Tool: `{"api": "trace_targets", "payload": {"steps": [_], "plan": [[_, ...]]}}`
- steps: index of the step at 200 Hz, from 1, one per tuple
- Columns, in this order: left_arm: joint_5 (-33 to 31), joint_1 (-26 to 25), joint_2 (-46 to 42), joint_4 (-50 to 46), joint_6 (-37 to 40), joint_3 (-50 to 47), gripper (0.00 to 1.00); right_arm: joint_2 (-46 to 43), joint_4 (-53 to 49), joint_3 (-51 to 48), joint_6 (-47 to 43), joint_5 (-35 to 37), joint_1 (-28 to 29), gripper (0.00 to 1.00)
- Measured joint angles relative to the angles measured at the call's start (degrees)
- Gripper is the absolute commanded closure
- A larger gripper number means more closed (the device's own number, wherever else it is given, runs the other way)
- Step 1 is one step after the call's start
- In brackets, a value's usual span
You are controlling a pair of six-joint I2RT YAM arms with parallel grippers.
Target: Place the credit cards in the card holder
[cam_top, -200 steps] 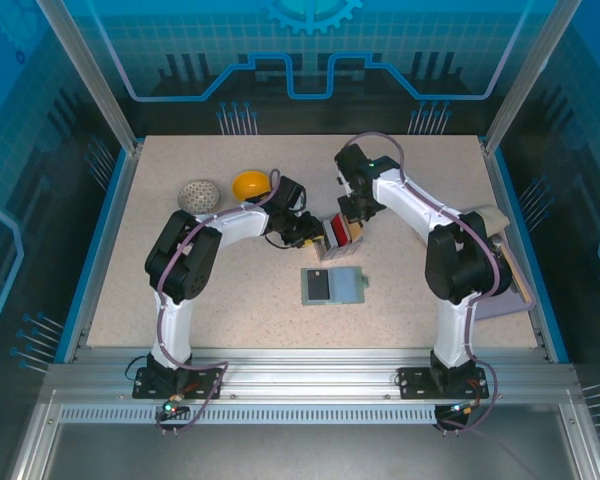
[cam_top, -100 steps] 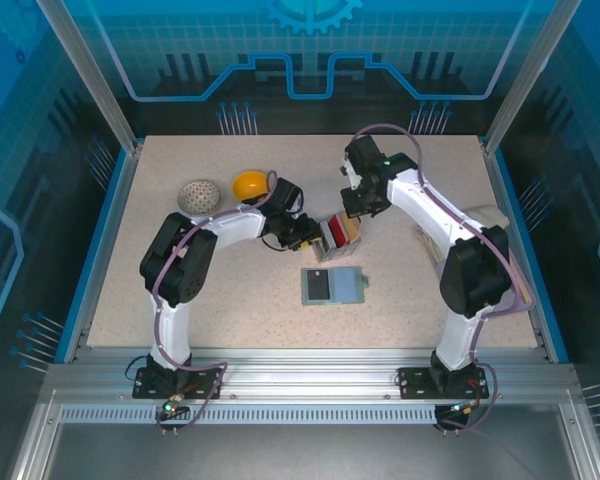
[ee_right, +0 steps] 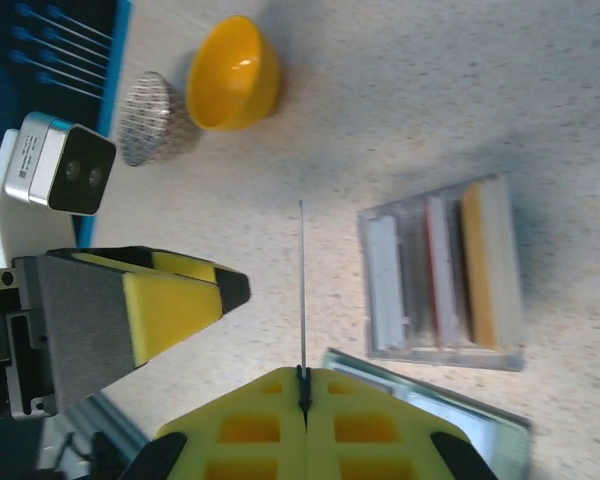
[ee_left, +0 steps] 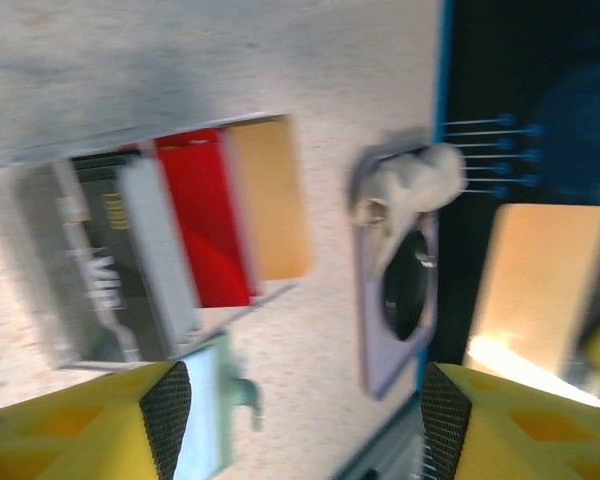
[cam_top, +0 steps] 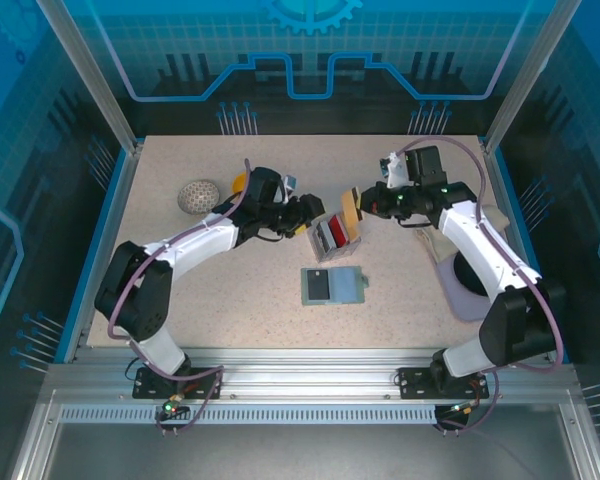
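Observation:
Several credit cards stand on edge in a clear box [cam_top: 332,236] at the table's middle: red [ee_left: 205,220], tan [ee_left: 270,200], black [ee_left: 100,255] and white-grey [ee_left: 160,250]. My right gripper [cam_top: 365,205] hangs just right of the box, shut on a thin tan card [cam_top: 352,211], which shows edge-on [ee_right: 302,285] in the right wrist view. My left gripper [cam_top: 308,209] is open just left of the box, its pads [ee_left: 166,405] wide apart with nothing between them. The card holder [cam_top: 333,285] lies open and flat in front of the box.
A yellow bowl [ee_right: 233,72] and a patterned bowl [cam_top: 199,195] sit at the back left behind my left arm. A purple mat [ee_left: 400,300] with a pale lumpy object on it lies at the right edge.
My right gripper closed on a tan card and lifted it out of the box. My left gripper opened and drew back from the box's left side.

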Motion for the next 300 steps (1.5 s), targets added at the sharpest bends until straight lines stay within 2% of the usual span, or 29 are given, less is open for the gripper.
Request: {"api": "trace_targets", "payload": {"steps": [38, 58, 65, 103, 121, 133, 155, 184, 209, 224, 241, 249, 263, 270, 300], "plan": [[7.34, 0.00, 0.42, 13.18, -6.38, -0.76, 0.33, -0.68, 6.38, -3.15, 5.44, -7.21, -0.66, 0.95], [10.08, 0.00, 1.20, 18.18, -8.81, -0.76, 0.37, -0.70, 8.85, -4.00, 7.45, -9.81, -0.85, 0.95], [10.86, 0.00, 1.60, 19.52, -9.57, -0.76, 0.41, -0.70, 9.68, -4.28, 8.24, -10.51, -0.90, 0.95], [12.83, 0.02, 2.80, 22.53, -12.02, -0.79, 0.81, -0.70, 13.60, -6.14, 11.63, -13.27, -1.84, 0.92], [13.18, 0.33, 2.80, 22.58, -11.76, -0.76, 0.95, -0.70, 15.39, -6.71, 12.63, -15.06, -2.71, 0.87], [13.79, 0.48, 2.78, 22.97, -11.50, -0.66, 1.00, -0.68, 15.56, -7.08, 12.81, -16.00, -3.26, 0.84], [14.97, 0.55, 2.78, 23.37, -11.04, -0.17, 1.00, 0.00, 15.58, -7.28, 12.04, -19.80, -4.33, 0.80], [17.16, 0.61, 2.89, 23.21, -10.58, 0.79, 1.00, 1.07, 14.27, -6.82, 9.38, -24.11, -5.49, 0.79], [18.95, 0.63, 3.32, 23.21, -9.70, 2.03, 1.00, 2.10, 13.79, -5.49, 8.11, -27.58, -6.47, 0.83], [19.69, 0.68, 3.43, 23.21, -9.55, 2.49, 1.00, 2.58, 13.86, -5.03, 7.54, -28.85, -6.78, 0.91], [20.24, 0.92, 3.69, 22.49, -9.33, 2.60, 0.87, 2.67, 13.88, -4.94, 7.41, -30.29, -6.99, 0.98], [20.24, 0.96, 3.82, 21.94, -9.11, 2.60, 0.75, 2.67, 13.70, -4.85, 6.84, -30.29, -6.99, 0.98], [19.78, 0.96, 3.82, 19.47, -8.00, 2.60, 0.68, 2.54, 11.54, -4.63, 5.29, -28.74, -6.93, 0.98], [19.04, 0.96, 3.78, 17.75, -7.13, 2.58, 0.60, 2.29, 10.19, -4.57, 4.39, -27.30, -6.93, 0.98], [11.67, 1.07, 1.27, 7.15, -2.45, -0.31, 0.52, -0.72, 3.43, -5.84, 0.72, -15.06, -5.68, 0.97]]}}
